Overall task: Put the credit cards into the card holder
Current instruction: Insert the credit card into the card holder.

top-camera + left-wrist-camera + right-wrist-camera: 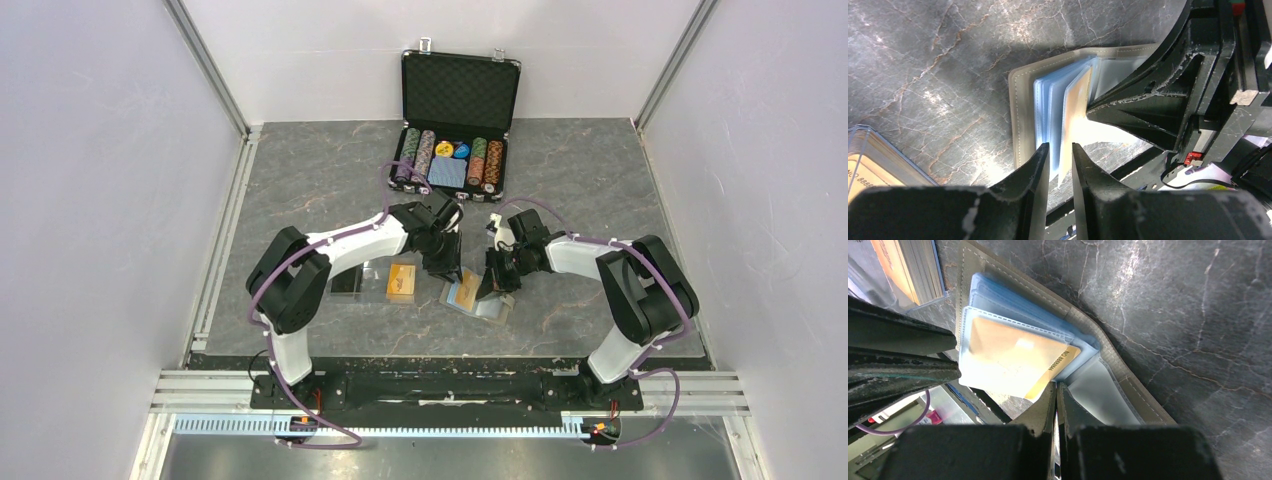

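Open wallet (1020, 115) is laid on the table (300, 180) between both grippers. An orange card (1013, 360) is seen part-way inside a clear sleeve (968, 365). The left gripper (1058, 155) is narrowed astride that sleeve's edge; a grip cannot be told. The right gripper (1055, 390) is closed, tips set at the card's corner.

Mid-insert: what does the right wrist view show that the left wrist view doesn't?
Right wrist only: the face of the orange card with its printed number, inside a clear sleeve. Left wrist only: that card edge-on, with the left gripper straddling the sleeve. Both: the open card holder, the boxed orange stack and the shut right gripper at the sleeves.
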`<state>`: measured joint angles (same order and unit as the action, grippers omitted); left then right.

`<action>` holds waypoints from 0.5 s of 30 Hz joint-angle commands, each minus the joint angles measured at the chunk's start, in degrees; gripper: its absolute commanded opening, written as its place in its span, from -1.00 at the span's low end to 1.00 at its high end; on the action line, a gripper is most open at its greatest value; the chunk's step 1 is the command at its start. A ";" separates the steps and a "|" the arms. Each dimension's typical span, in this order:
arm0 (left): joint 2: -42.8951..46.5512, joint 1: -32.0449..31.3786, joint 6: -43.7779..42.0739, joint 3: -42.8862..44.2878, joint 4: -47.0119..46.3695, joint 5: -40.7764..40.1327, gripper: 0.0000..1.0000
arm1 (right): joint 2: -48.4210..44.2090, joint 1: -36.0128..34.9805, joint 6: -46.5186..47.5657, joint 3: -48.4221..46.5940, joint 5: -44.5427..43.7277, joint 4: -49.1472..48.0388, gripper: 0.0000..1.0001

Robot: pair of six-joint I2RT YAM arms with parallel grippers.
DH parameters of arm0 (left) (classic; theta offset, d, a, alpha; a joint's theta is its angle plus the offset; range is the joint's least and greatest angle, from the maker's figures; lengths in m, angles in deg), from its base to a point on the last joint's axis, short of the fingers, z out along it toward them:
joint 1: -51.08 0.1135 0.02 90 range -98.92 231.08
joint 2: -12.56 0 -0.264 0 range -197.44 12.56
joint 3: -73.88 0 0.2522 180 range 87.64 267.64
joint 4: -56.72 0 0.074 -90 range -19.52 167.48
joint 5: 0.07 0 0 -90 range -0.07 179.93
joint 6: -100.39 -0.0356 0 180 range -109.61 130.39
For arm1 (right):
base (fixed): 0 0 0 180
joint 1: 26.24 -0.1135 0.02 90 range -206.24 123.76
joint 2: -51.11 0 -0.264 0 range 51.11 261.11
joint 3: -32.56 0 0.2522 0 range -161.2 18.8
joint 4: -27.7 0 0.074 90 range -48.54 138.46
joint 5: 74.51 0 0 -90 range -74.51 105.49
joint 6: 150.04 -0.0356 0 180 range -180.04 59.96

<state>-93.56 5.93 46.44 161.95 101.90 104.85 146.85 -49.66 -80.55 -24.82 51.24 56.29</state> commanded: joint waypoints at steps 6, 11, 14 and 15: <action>0.01 -1.35 -2.25 2.25 -0.22 0.55 -0.55 | 1.40 -0.31 0.67 1.03 -1.47 -0.20 -1.00; -0.73 -1.61 -2.70 2.34 -0.38 1.92 -0.55 | 1.45 -0.24 0.61 0.82 -1.16 -0.26 -1.00; -1.26 -1.61 -2.74 2.62 -0.40 2.47 -0.55 | 1.40 -0.30 0.56 0.26 -0.73 -0.30 -1.00; -1.45 -1.61 -2.68 2.68 -0.43 2.67 -0.55 | 1.33 -0.29 0.64 -0.04 -0.69 -0.29 -1.00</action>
<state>-93.80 4.67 45.72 162.14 101.90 105.57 146.96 -49.66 -80.55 -24.77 51.59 56.09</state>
